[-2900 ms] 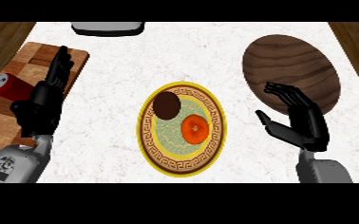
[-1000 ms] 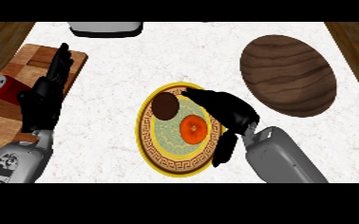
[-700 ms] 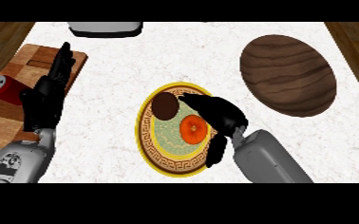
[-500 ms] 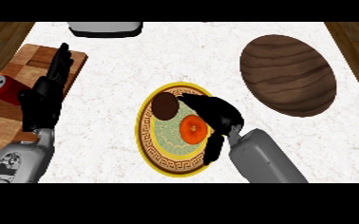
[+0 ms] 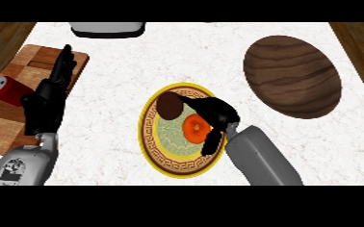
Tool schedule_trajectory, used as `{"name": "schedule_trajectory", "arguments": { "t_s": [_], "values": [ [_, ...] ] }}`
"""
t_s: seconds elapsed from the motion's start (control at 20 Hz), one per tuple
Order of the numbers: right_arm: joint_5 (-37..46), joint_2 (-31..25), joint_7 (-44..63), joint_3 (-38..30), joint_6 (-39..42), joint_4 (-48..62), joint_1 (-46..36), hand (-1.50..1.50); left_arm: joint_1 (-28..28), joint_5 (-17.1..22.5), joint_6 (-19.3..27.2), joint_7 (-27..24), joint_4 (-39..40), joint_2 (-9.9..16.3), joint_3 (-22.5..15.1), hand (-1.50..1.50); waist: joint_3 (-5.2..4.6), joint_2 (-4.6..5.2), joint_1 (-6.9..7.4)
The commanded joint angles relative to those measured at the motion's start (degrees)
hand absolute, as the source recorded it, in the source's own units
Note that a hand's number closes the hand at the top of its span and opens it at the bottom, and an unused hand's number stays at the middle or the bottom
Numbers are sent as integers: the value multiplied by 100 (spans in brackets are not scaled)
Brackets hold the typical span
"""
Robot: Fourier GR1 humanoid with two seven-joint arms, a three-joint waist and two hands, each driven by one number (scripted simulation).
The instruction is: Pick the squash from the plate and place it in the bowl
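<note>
My right hand [image 5: 215,113] curls over the round orange squash [image 5: 195,127], fingers closing around it, on the yellow-rimmed patterned plate [image 5: 158,155]. The dark wooden bowl [image 5: 292,76] waits well apart. My left hand [image 5: 48,98] rests open at the left edge.

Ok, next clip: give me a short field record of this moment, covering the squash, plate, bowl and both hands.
squash: orange, on the plate, beside a dark brown round item
plate: yellow patterned rim, centre of white counter
bowl: dark wood, upper right, nothing in it
right hand: over the plate, fingers curled round the squash's right side
left hand: open, resting at left edge over a cutting board
</note>
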Motion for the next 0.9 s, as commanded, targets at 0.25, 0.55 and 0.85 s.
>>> {"name": "schedule_trajectory", "arguments": {
  "t_s": [0.25,0.55,0.85],
  "values": [
    [552,222,-612,79,-445,559,-327,150,235,-286,-177,-338,122,-297,135,0,0,9,2],
    [614,227,-1133,-72,-710,971,-373,150,-337,-146,-540,83,222,-114,588,0,1,13,1],
    [-18,226,532,1152,-1630,-21,-4,150,-120,-391,-445,272,-159,-327,369,0,2,7,83]
  ]
}}
